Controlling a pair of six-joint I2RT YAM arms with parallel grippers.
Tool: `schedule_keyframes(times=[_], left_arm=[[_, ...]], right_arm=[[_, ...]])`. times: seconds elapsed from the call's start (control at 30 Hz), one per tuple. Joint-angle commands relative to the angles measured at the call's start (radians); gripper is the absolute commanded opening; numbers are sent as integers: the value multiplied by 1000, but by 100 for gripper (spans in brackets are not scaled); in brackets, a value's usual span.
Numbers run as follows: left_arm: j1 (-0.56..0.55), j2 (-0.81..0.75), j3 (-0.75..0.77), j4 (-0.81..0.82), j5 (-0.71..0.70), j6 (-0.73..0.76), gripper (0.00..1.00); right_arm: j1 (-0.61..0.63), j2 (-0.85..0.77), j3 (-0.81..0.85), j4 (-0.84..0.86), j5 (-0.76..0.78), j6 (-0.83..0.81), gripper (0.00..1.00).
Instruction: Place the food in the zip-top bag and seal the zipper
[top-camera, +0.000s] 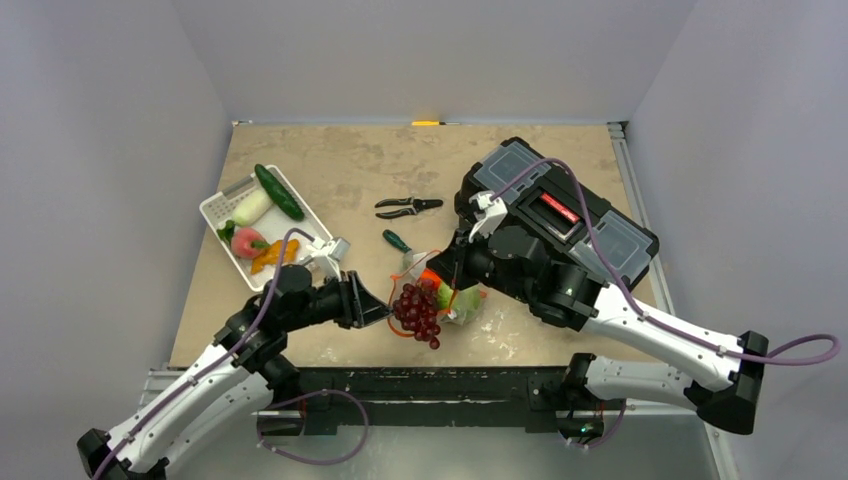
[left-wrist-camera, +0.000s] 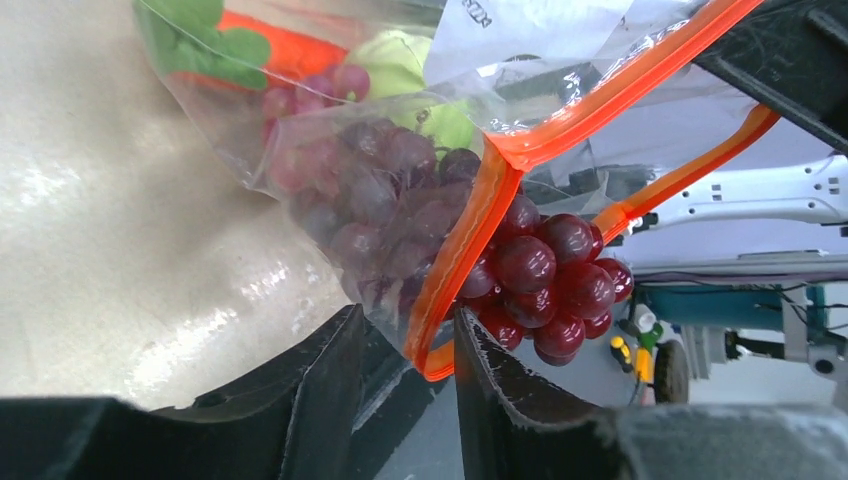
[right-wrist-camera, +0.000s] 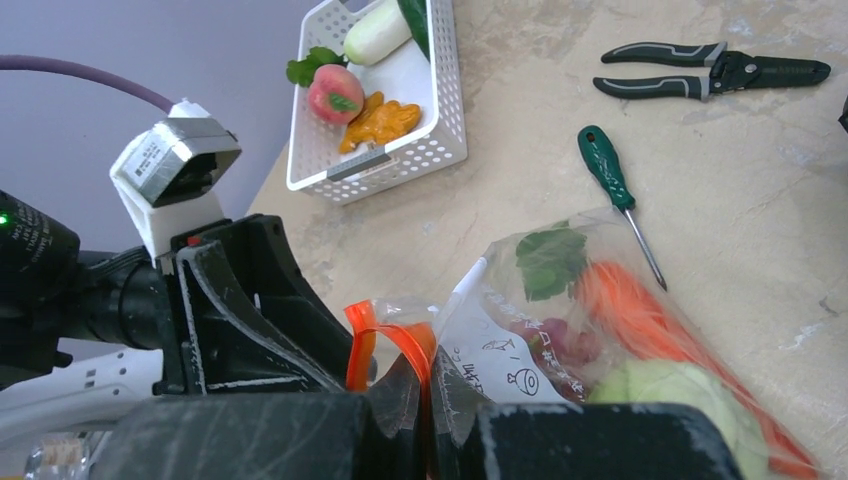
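The clear zip-top bag (top-camera: 452, 296) hangs just above the table between both grippers. A carrot (right-wrist-camera: 630, 310) and a green cabbage (right-wrist-camera: 670, 390) lie inside it. The purple grape bunch (left-wrist-camera: 545, 275) sits half in the bag and half out through the open mouth. My right gripper (right-wrist-camera: 425, 370) is shut on the orange-red zipper (right-wrist-camera: 385, 335) at one end. My left gripper (left-wrist-camera: 405, 318) stands open, its fingers on either side of the zipper's (left-wrist-camera: 600, 105) lower corner with small gaps showing. A cucumber (top-camera: 278, 191) and a peach (top-camera: 247, 242) lie in the white basket.
The white slotted basket (top-camera: 215, 210) stands at the left and also holds a white radish and an orange piece. Black-handled pliers (top-camera: 408, 207) and a green screwdriver (top-camera: 397, 241) lie behind the bag. A black toolbox (top-camera: 560, 205) fills the right side.
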Motion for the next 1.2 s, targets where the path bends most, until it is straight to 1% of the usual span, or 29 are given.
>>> schedule_keyframes(times=[0.0, 0.07, 0.13, 0.23, 0.3, 0.37, 0.5, 0.53, 0.57, 0.6, 0.67, 0.77, 0.83, 0.9, 0.97, 1.03, 1.17], left_arm=[[-65, 28, -9, 85, -15, -48, 38], [-102, 37, -17, 91, -34, -55, 46], [-128, 43, -20, 83, -56, -62, 49], [-159, 52, -31, 89, -84, -77, 49], [-176, 68, -29, 93, -98, -79, 45], [-182, 88, -24, 97, -94, -79, 36], [-184, 112, -6, 104, -77, -64, 22], [-185, 109, 5, 96, -85, -60, 16], [-185, 104, 16, 90, -94, -56, 5], [-185, 97, 27, 88, -105, -52, 0], [-184, 83, 54, 83, -127, -52, 0], [-185, 50, 91, 123, -142, -118, 0], [-185, 24, 93, 190, -153, -185, 0], [-184, -11, 102, 203, -221, -251, 0], [-184, -55, 89, 214, -298, -328, 0], [-185, -93, 66, 219, -362, -402, 0], [-184, -70, 63, 169, -393, -438, 0]], right_arm=[[1, -51, 9, 110, -10, 17, 0], [2, -52, 5, 114, -17, 21, 0], [2, -52, 6, 111, -16, 24, 0], [2, -57, -6, 118, -20, 33, 0], [1, -59, -7, 120, -20, 34, 0], [1, -54, 3, 109, -16, 34, 0], [1, -49, 13, 99, -17, 36, 0], [1, -43, 24, 90, -13, 36, 0], [1, -39, 34, 81, -12, 34, 0], [1, -32, 43, 76, -12, 32, 0], [1, -2, 82, 43, 9, 18, 0], [-15, 116, 257, -179, 159, -6, 0], [-58, 205, 341, -278, 150, -59, 0], [-85, 294, 378, -353, 127, -103, 0], [-96, 337, 361, -380, 95, -124, 0], [-105, 358, 322, -362, 46, -147, 0], [-109, 370, 318, -348, 24, -165, 0]])
